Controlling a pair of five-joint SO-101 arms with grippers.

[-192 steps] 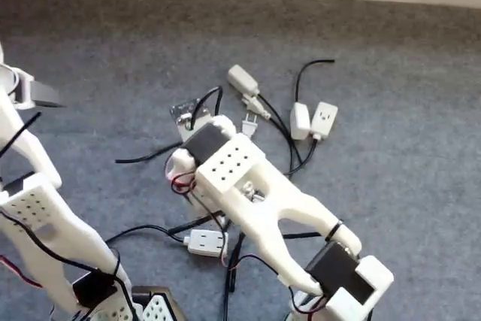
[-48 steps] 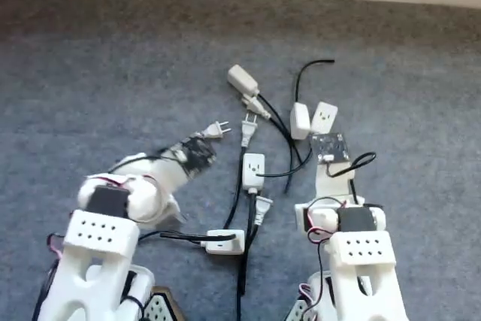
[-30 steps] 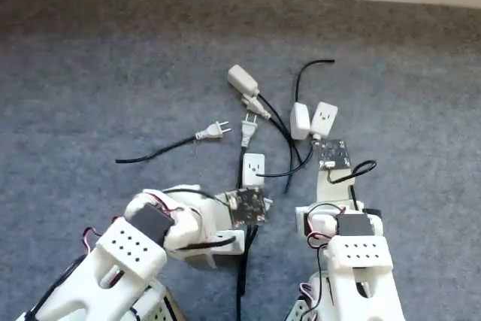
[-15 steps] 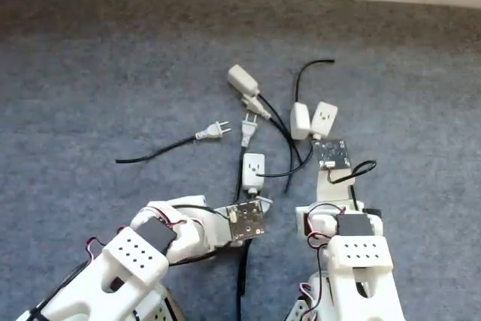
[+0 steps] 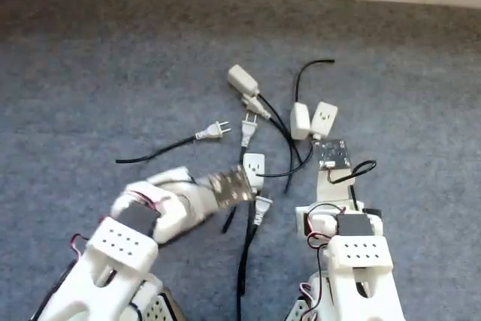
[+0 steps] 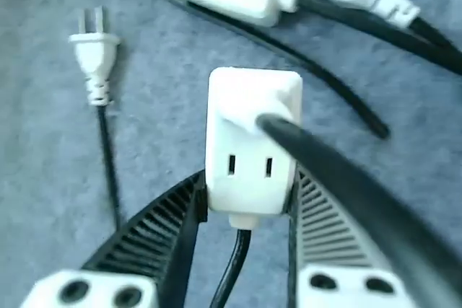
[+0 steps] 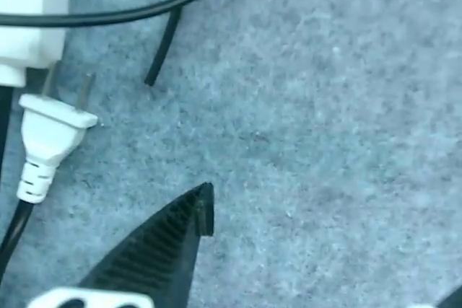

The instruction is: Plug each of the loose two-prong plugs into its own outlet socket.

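Outlet socket (image 6: 249, 156), white with a black cord, sits clamped between the fingers of the left end effector (image 6: 249, 191). Beside the right end effector (image 7: 328, 249), spread wide and holding nothing, a loose two-prong plug (image 7: 49, 135) lies on the grey tabletop (image 5: 90, 73), prongs pointing at a second socket (image 7: 29, 5) close by. Farther out lie another loose plug (image 5: 213, 132) and a pair of sockets (image 5: 325, 116).

1. White two-prong plug (image 5: 214, 131) lies flat mid-worktop, prongs toward the right edge.
2. White socket block (image 6: 253, 156), slots showing, sits gripped between black fingers (image 6: 166, 236).
3. Second socket (image 5: 254, 165) lies flat near a second plug (image 5: 261, 208).
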